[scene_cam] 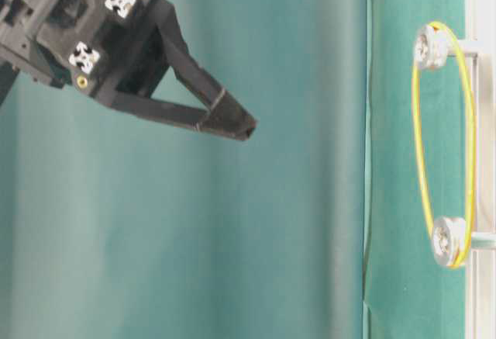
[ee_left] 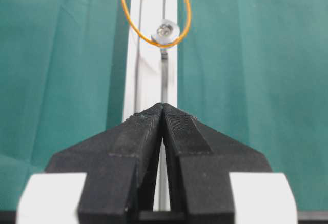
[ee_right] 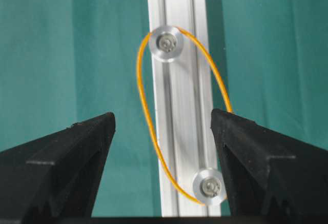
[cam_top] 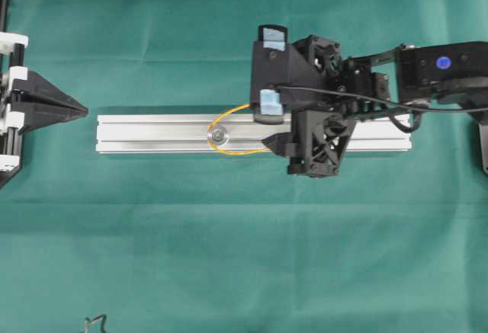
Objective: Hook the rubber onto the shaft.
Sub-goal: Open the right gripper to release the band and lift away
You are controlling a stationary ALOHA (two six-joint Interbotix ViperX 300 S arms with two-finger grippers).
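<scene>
The orange rubber [ee_right: 153, 140] is a closed loop lying round two silver shafts, a far shaft [ee_right: 165, 43] and a near shaft [ee_right: 209, 186], on the aluminium rail [ee_right: 177, 96]. My right gripper [ee_right: 163, 121] hovers open over the near end of the loop, one finger on each side of the rail, and its right finger [ee_right: 241, 142] hides part of the band. From overhead the rubber [cam_top: 235, 152] shows round one shaft [cam_top: 219, 134], and the right gripper [cam_top: 265, 116] covers the other. My left gripper [cam_top: 84, 110] is shut and empty, off the rail's left end.
The rail [cam_top: 152, 133] lies on a green cloth [cam_top: 229, 257]. A black cable [cam_top: 343, 95] runs along the right arm. A black frame [cam_top: 4, 13] stands at the left edge. A small black object [cam_top: 95, 324] sits at the bottom edge.
</scene>
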